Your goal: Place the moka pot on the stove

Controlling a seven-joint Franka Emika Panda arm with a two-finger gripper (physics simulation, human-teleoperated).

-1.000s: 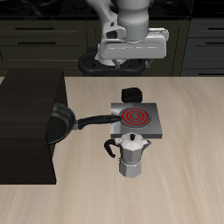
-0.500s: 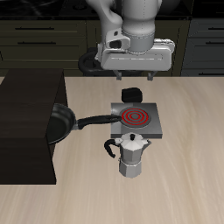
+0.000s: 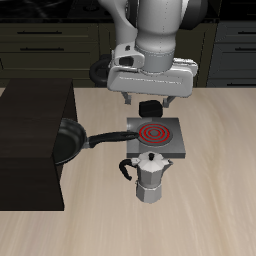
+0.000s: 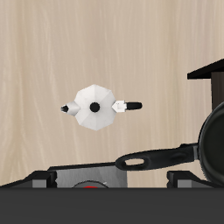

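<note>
The moka pot (image 3: 150,177) stands upright on the pale wooden counter (image 3: 215,200), just in front of the stove (image 3: 155,137), nearer the counter's front edge. In the exterior view its lid looks to be on, with the black knob on top, and its black handle sticks out to one side. From above, in the wrist view, the moka pot (image 4: 94,108) reads as a faceted silver shape with the knob at its centre, the handle on one side and the small spout on the other; it sits on bare wood, apart from everything else.

The stove is a flat grey plate with a red spiral coil in a black circle, and nothing rests on the coil. A black frying pan (image 3: 68,141) sits partly inside the dark box beside the stove, its long handle reaching across to the stove's edge (whether the handle touches the plate cannot be told). The pan's bowl looks dark, and what lies in it cannot be made out. A small black object (image 3: 150,107) lies just behind the stove.

The gripper (image 3: 149,101) hangs above the back of the stove, well clear of the pot, its two fingers spread wide apart and holding nothing.
</note>
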